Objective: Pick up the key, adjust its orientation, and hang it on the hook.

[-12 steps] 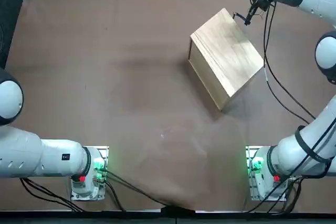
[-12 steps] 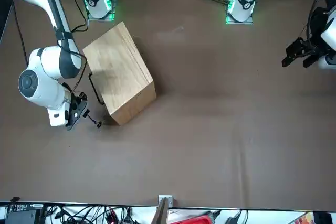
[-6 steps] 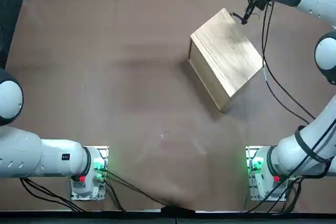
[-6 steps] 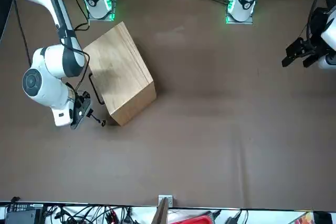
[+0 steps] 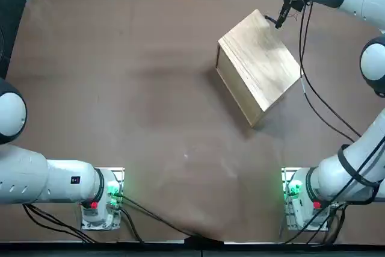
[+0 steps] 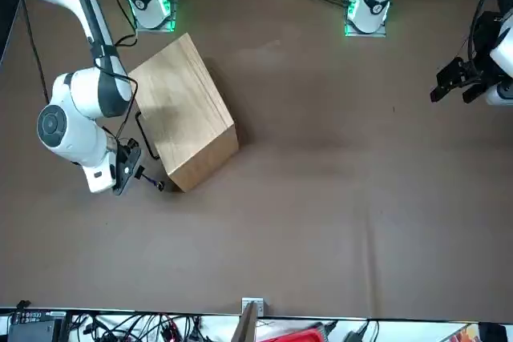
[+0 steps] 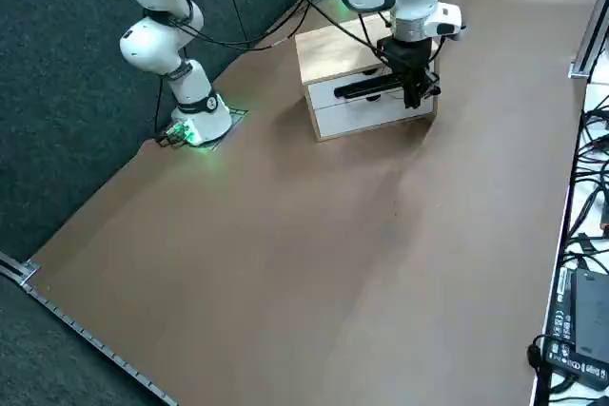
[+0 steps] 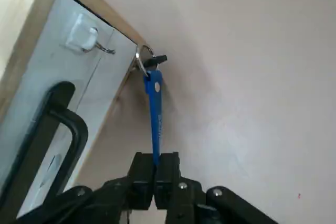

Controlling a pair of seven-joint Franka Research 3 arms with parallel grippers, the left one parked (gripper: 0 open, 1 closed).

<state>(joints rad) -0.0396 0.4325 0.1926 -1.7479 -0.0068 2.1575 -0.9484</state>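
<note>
In the right wrist view my right gripper is shut on the key's blue tag. The tag ends in a metal ring and a small dark key. The ring hangs at the edge of the wooden box's white front panel, a short way from the white hook and not touching it. In the top view the gripper is at the far corner of the box. From the front, the gripper is beside the box with the key pointing at it.
A black handle runs along the box's front panel below the hook, also seen as the handle from the right side. The arm's black cable trails past the box. Cables and gear lie beyond the table's far edge.
My right gripper has carried the key closer to the box's front face, and the key now hangs near the panel's edge. The box has not moved.
</note>
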